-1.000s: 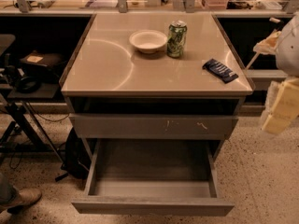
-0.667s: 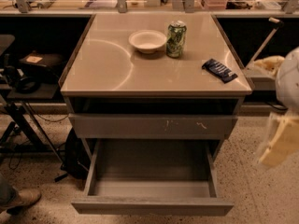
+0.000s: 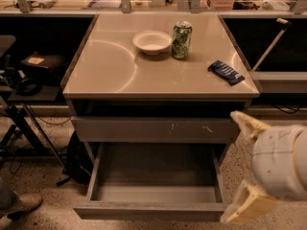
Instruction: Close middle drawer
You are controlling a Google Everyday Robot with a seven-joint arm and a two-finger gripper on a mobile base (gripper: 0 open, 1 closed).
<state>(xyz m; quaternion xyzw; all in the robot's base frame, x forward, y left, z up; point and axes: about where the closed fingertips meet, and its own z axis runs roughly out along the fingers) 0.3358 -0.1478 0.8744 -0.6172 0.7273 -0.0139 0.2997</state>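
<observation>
Two drawers sit under the table [image 3: 110, 75]: 1 shut grey front [image 3: 153, 129] w/ pale scratches, and below it the middle drawer [image 3: 148, 210], pulled well out, plain flat panel, no handle, grey boxy inside. On top: 1 round pale bowl [image 3: 152, 41], 1 green can [image 3: 182, 40], 1 dark flat packet [image 3: 226, 72]. At right, beside the open drawer, the pincer [image 3: 230, 167] has its pale fingers spread wide, holding nothing.

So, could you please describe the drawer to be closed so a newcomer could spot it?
Start at the tan-topped cabinet in the middle; under its top is a drawer front with pale scratches. The middle drawer is directly below, pulled far out, with the open gripper beside its right front corner. Unlike its neighbour, its front is plain and its grey inside shows.
</observation>
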